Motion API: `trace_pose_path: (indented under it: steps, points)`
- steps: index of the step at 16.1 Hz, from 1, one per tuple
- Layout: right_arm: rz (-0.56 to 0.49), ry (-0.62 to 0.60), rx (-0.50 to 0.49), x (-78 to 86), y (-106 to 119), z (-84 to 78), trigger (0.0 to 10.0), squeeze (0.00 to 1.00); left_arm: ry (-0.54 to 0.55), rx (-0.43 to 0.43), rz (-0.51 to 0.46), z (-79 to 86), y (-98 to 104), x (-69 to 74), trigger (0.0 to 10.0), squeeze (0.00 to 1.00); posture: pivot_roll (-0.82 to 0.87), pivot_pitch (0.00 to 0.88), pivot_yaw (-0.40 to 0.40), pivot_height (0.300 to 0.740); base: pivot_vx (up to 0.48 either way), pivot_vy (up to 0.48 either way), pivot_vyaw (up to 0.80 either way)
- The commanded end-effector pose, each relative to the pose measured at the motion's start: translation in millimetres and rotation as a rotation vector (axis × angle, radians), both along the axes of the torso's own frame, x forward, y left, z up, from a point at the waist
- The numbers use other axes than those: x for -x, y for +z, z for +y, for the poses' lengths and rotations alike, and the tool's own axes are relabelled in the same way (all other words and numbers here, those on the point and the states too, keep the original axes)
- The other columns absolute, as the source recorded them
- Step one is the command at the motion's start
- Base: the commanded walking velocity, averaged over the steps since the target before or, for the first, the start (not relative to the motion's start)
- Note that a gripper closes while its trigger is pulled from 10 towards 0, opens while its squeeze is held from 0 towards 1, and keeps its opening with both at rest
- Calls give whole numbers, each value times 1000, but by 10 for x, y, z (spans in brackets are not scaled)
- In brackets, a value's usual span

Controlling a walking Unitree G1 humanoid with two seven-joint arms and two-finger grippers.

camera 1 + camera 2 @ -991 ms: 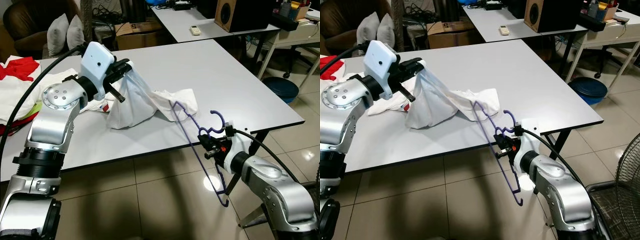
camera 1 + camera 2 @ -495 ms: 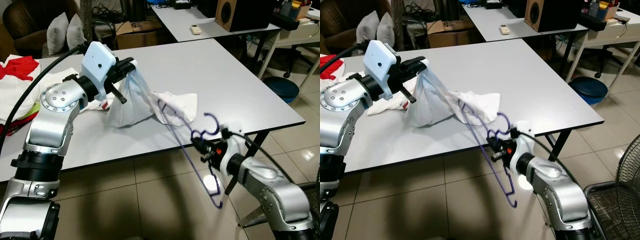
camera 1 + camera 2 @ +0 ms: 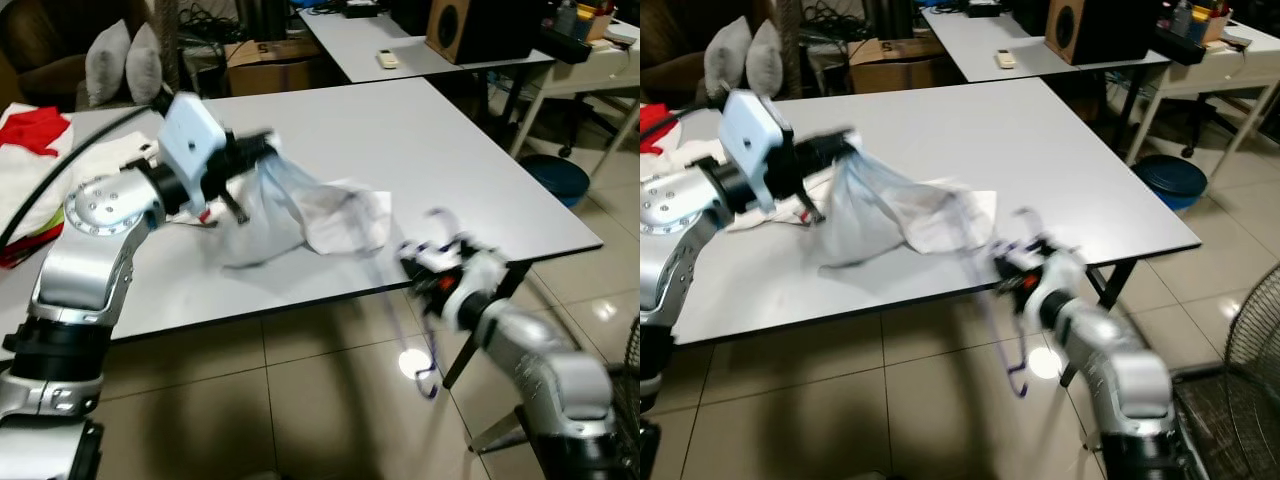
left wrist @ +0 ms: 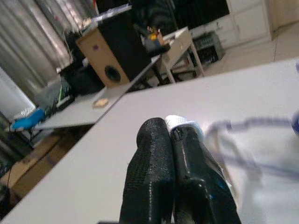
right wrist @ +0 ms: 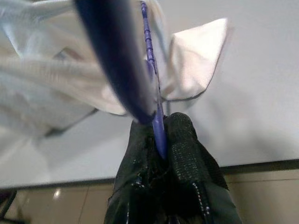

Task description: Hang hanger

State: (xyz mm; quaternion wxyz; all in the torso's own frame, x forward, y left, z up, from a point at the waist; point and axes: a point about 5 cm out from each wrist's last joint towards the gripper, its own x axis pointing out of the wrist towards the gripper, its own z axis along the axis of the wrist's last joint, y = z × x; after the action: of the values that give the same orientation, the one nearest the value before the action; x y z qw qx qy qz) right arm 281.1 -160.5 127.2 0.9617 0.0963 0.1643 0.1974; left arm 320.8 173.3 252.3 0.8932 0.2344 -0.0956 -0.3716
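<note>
I've got the left gripper (image 4: 174, 140) pinched on the white garment (image 3: 300, 205), right gripper (image 5: 161, 140) clamped on the purple hanger (image 5: 150, 65); pics blurry, prob mid-threading. I'd keep cloth taut & feed slow.

I see open white desk (image 3: 430, 140) beyond the white garment (image 3: 300, 205), from its middle out to the far and right edges, so a hand could sweep there freely. Nearer my left side the way is crowded: the left hand (image 3: 255, 150) holds the garment up off the desk, and a clothes pile (image 3: 30, 170) lies behind it. The purple hanger (image 3: 1018, 300) in my right hand (image 5: 161, 140) hangs past the desk's front edge, above bare tiled floor (image 3: 300, 400).
</note>
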Motion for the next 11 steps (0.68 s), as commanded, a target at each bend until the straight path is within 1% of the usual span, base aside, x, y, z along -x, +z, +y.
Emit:
trace_pose_path:
  steps: [1, 2, 3, 4, 5, 6, 7, 8, 9, 11]
  points:
    - [1, -28, -74, -17, 26, -12, 10000, 0, 5, -50, -5, 11, 5, 2, 0, 0, -97, 0, 38, 740, 0, 0, 0]
    - [-6, -37, -175, -27, 88, 12, 10000, 0, 40, -101, 4, 47, -77, -22, 0, 0, -97, 0, 39, 740, 0, 0, 0]
    - [-9, -41, -252, -43, 134, 39, 10000, 0, 56, -123, 8, 51, -129, -38, 0, 0, -98, 0, 42, 740, 0, 0, 0]
    - [-8, -42, -348, -79, 182, 90, 10000, 0, 48, -86, 21, -8, -186, -49, 0, 0, -102, 0, 48, 740, 0, 0, 0]
    - [4, -42, -472, -144, 226, 181, 10000, 0, 26, -25, 40, -151, -291, -59, 0, 0, -107, 0, 56, 740, 0, 0, 0]
    - [18, -63, -596, -231, 267, 261, 10000, 0, -4, 8, 62, -294, -409, -52, 0, 0, -113, 0, 63, 740, 0, 0, 0]
    - [47, -124, -751, -358, 301, 319, 10000, 0, -30, 5, 95, -412, -563, -37, 0, 0, -121, 0, 70, 740, 0, 0, 0]
    - [62, -149, -806, -412, 310, 339, 10000, 0, -42, -21, 103, -448, -630, -25, 0, 0, -123, 0, 72, 740, 0, 0, 0]
    - [104, -236, -924, -563, 300, 347, 10000, 0, -61, -68, 118, -486, -742, -2, 0, 0, -125, 0, 77, 740, 0, 0, 0]
    - [125, -288, -983, -640, 290, 336, 10000, 0, -64, -66, 120, -489, -745, -3, 0, 0, -122, 0, 77, 740, 0, 0, 0]
